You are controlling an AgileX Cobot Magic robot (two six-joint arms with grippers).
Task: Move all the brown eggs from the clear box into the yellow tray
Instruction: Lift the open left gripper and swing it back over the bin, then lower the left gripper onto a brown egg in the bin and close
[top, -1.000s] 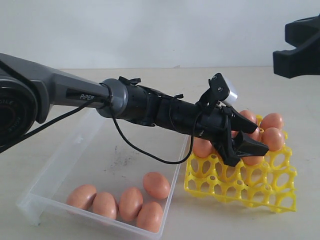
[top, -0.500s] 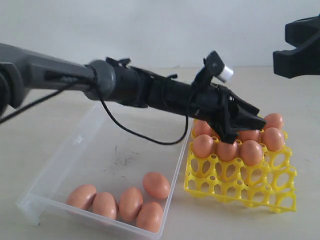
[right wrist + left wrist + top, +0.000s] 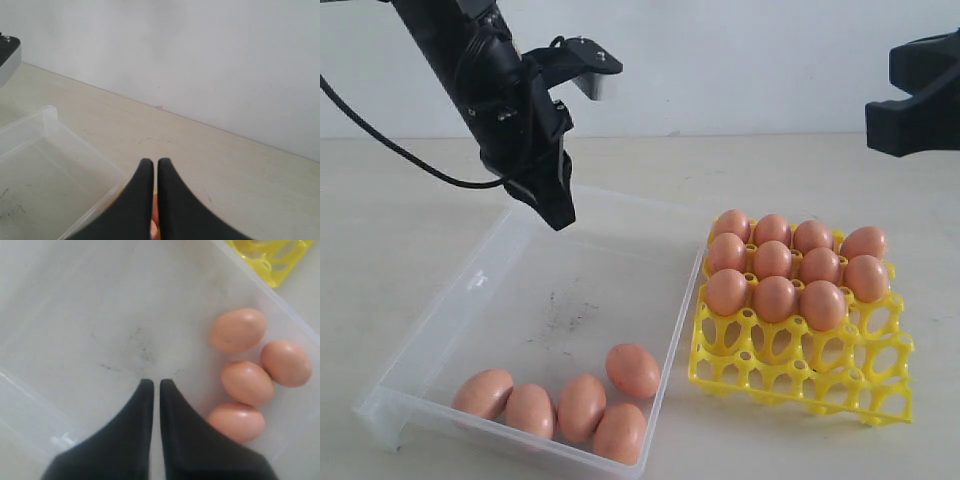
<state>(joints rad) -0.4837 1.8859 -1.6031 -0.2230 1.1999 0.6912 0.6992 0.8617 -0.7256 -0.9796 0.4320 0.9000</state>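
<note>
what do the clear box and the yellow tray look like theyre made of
The clear box: likely thin transparent plastic, glossy; the table shows through its walls and floor, with faint scuffs. The yellow tray: likely moulded hard plastic, bright and slightly shiny, an open lattice.

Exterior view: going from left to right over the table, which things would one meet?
Clear box with five brown eggs → yellow tray with eleven eggs. The left end effector hangs over the box, so it is left out.

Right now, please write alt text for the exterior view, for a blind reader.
Five brown eggs lie in the clear box; eleven sit in the yellow tray beside it. The left gripper, shut and empty, hangs above the box.
</note>
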